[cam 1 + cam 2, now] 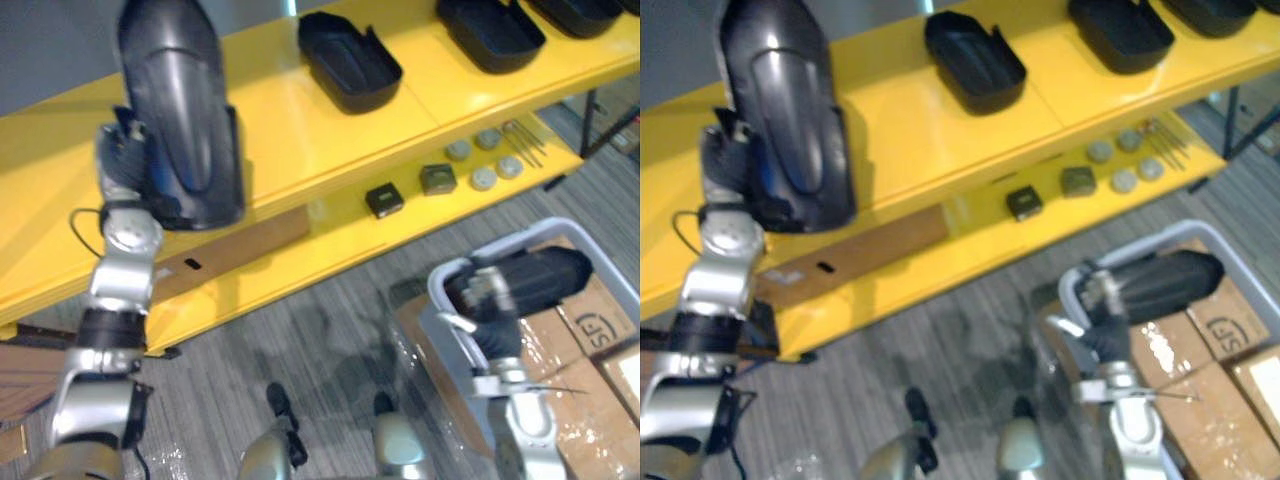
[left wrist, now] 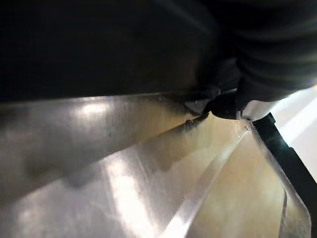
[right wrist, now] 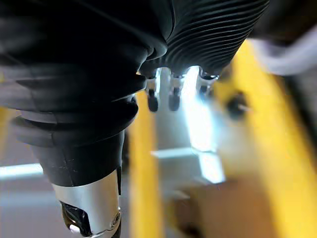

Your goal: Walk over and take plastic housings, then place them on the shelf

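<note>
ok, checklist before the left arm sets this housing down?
1. Housing in hand: ok, the grey housing is up at the left hand.
2. Hold secure: cannot tell, the hand sits behind the housing.
3. Free spot: ok, the top shelf is bare yellow beside it.
4. Clearance: ok, the nearest black housing lies apart from it.
5. Contact with the shelf: cannot tell.
6. Right hand out of the way: ok, it is down at the bin by a dark housing; whether it holds that, cannot tell.
</note>
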{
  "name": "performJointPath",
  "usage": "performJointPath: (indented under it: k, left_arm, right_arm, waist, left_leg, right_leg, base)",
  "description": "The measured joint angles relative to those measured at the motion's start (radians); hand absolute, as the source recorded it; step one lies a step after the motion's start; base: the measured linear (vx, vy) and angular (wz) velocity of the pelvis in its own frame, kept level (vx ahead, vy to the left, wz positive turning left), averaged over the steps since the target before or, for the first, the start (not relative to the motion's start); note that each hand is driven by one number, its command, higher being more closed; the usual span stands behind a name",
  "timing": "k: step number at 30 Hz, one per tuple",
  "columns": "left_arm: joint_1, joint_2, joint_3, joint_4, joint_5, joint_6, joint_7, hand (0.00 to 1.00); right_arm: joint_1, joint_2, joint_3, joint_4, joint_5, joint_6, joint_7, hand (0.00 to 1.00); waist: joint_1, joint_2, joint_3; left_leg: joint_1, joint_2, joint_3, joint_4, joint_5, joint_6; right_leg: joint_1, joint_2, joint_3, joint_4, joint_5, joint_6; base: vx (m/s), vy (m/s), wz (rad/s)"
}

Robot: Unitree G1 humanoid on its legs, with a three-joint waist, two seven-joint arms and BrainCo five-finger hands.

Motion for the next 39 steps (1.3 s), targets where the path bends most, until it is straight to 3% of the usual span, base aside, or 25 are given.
performJointPath:
  k: [4,13,16,22,23,39]
  left_arm:
    - [-0.093,0.066,-0.056,0.091,-0.036,0.031,0.001,1.00]
    - [-0.183,0.066,-0.093,0.156,-0.101,0.137,0.031,1.00]
    - [-0.196,0.065,-0.092,0.177,-0.150,0.178,0.086,1.00]
    - [-0.209,0.062,-0.082,0.190,-0.184,0.174,0.227,1.00]
    - [-0.209,0.062,-0.080,0.190,-0.184,0.173,0.238,0.00]
    - [-0.222,0.052,-0.040,0.188,-0.188,0.183,0.357,0.00]
  right_arm:
    - [0.007,-0.027,0.106,0.110,-0.106,0.033,0.008,0.00]
    - [0.008,-0.031,0.163,0.181,-0.105,0.056,-0.084,0.00]
    - [0.004,-0.030,0.195,0.212,-0.104,0.062,-0.108,0.00]
    - [-0.003,-0.026,0.245,0.262,-0.104,0.062,-0.146,0.00]
    - [-0.003,-0.026,0.245,0.267,-0.104,0.060,-0.146,0.00]
    - [-0.009,-0.027,0.281,0.272,-0.064,0.049,-0.170,0.00]
  waist:
    - [-0.019,-0.010,0.023]
    - [-0.028,-0.017,0.096]
    - [-0.030,-0.017,0.098]
    - [-0.036,-0.010,0.103]
    - [-0.033,-0.010,0.103]
    - [-0.039,-0.008,0.104]
  left_leg:
    - [-0.012,-0.001,0.000,0.001,0.000,0.000]
    - [-0.059,-0.002,-0.008,0.022,0.000,0.001]
    - [-0.066,-0.003,0.005,0.026,0.000,0.001]
    - [-0.107,0.003,0.017,0.053,-0.003,0.004]
    - [-0.107,0.003,0.023,0.053,-0.003,0.004]
    - [-0.120,0.002,0.062,0.063,0.000,0.006]
  right_leg:
    - [-0.020,0.000,0.005,0.012,0.001,0.001]
    - [-0.080,-0.001,0.014,0.062,0.001,0.001]
    - [-0.106,-0.001,0.026,0.085,-0.003,-0.003]
    - [-0.161,0.000,0.038,0.121,-0.020,-0.001]
    - [-0.167,0.001,0.046,0.126,-0.020,-0.001]
    - [-0.218,-0.002,0.078,0.161,-0.024,0.005]
  base:
    - [0.05,-0.012,-0.01]
    - [0.00,-0.009,0.02]
    - [-0.02,-0.014,-0.10]
    - [-0.04,-0.033,-0.05]
    - [-0.03,-0.028,-0.21]
    - [0.02,-0.010,-0.06]
